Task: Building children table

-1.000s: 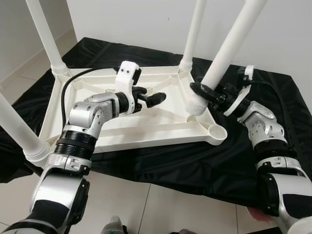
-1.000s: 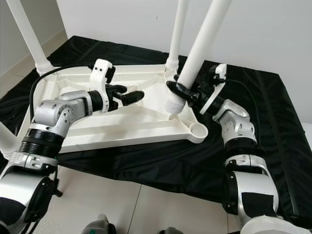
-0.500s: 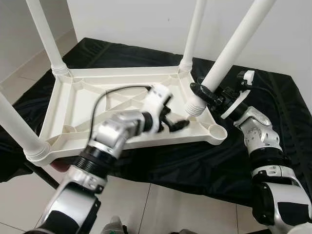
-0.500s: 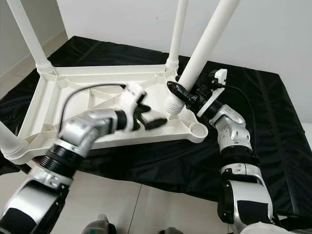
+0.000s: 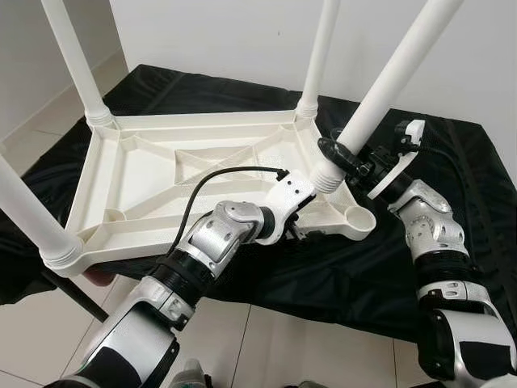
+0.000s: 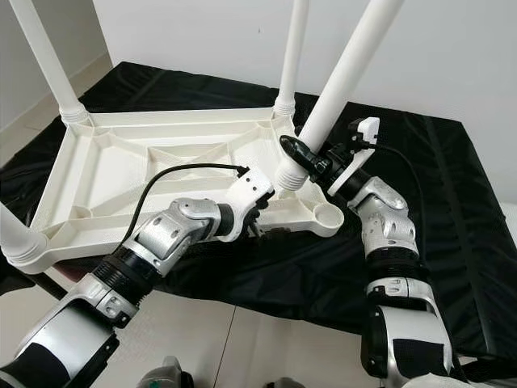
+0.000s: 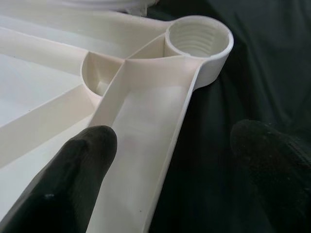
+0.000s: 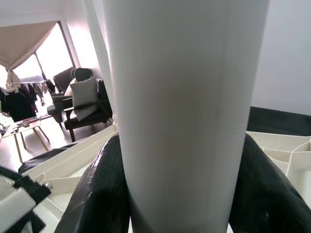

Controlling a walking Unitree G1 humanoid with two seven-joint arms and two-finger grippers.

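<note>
At frame centre the right gripper (image 5: 331, 151), jaws clenched on the fourth leg (image 5: 388, 83), is holding it near the upturned table's (image 5: 161, 174) empty socket (image 7: 198, 40), while the left gripper (image 5: 300, 232), jaws released, is straddling its rim.

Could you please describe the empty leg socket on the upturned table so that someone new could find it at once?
On the black cloth lies a white tabletop, upside down. Go to its near corner on the robot's right, beside the leg that the right gripper holds. There sits a round socket, threaded inside; unlike the other corners, it has no leg.
</note>
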